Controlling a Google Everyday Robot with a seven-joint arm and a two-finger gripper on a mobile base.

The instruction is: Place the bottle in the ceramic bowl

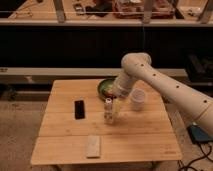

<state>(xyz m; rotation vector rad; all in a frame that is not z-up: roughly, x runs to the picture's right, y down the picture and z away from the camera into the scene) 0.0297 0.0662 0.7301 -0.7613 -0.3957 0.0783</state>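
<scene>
The bottle (108, 111) stands upright near the middle of the wooden table (65, 135); it is small and clear with a white cap and a pale label. The ceramic bowl (106, 88) is dark green with reddish-brown contents and sits behind the bottle toward the table's far edge, partly hidden by my arm. My gripper (117, 107) hangs just to the right of the bottle, at about its height, with the white arm reaching in from the right.
A translucent whitish cup (137, 99) stands right of the gripper. A black phone-like slab (79, 109) lies to the left. A pale rectangular block (93, 146) lies near the front edge. Dark shelving stands behind the table.
</scene>
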